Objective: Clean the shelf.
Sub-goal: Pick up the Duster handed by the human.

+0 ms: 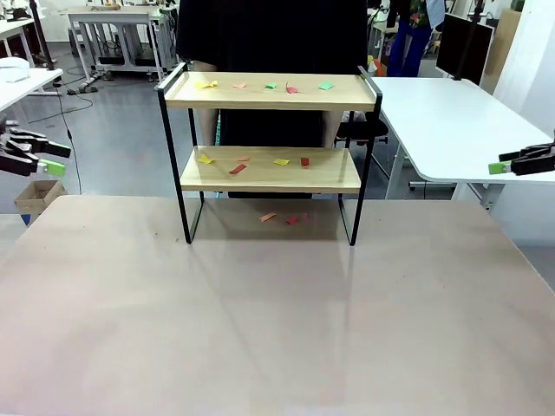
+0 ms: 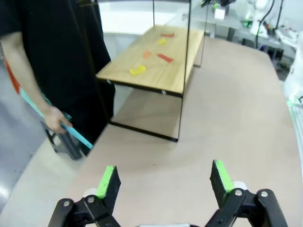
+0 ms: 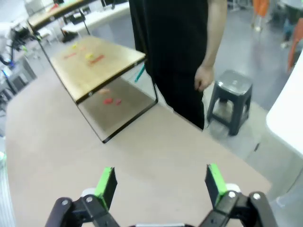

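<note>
The left tool (image 2: 165, 182) and the right tool (image 3: 161, 182), black with green pads, both hang empty with jaws wide apart, at opposite sides of the pale surface (image 1: 260, 329). Between them, toward the far edge, stands the black-framed shelf with two light wooden boards (image 1: 269, 183). Its long axis runs crosswise, and it is strewn with coloured paper scraps (image 1: 238, 168). Neither arm looks clearly nearer.

Grey stool (image 3: 230, 98) and cardboard box (image 1: 38, 196) sit on the floor (image 1: 113, 139).
</note>
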Controlling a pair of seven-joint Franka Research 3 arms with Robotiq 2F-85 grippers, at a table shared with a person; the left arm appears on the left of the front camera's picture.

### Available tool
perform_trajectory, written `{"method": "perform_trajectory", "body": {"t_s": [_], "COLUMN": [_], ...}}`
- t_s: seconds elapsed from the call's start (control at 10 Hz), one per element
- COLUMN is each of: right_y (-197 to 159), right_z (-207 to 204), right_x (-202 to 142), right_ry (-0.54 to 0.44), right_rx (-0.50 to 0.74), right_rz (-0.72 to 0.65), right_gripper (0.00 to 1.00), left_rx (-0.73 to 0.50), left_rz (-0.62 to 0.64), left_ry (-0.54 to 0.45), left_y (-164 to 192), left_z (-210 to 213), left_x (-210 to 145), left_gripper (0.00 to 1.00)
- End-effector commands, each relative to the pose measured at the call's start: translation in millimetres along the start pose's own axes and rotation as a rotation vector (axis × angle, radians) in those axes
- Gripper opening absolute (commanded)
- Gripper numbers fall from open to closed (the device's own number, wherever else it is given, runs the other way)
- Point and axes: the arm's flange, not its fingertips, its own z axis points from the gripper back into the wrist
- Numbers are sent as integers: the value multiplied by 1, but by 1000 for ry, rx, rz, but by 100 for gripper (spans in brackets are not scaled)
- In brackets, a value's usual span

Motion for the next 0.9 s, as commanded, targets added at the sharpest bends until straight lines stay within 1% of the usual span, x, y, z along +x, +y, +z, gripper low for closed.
{"method": "perform_trajectory", "body": {"t_s": [0.0,0.2,0.4,0.6,0.7,0.8], "right_y": [-31,-57,-73,-85,-88,-89], "right_z": [-6,-5,-4,-1,-2,-3], "right_x": [-5,-12,-20,-27,-30,-33], "right_ry": [-109,-198,-251,-285,-285,-289], "right_rx": [62,113,142,128,111,118], "right_rz": [89,128,158,179,197,198], "right_gripper": [100,100,100,100,100,100], "left_rx": [-19,-59,-48,-57,-74,-89], "left_rz": [-86,-130,-188,-192,-192,-187], "left_ry": [-166,-284,-361,-374,-366,-386], "left_y": [28,47,55,64,70,74], "left_z": [15,18,21,21,20,17], "left_x": [-11,-29,-43,-55,-59,-63], "left_gripper": [100,100,100,100,100,100]}}
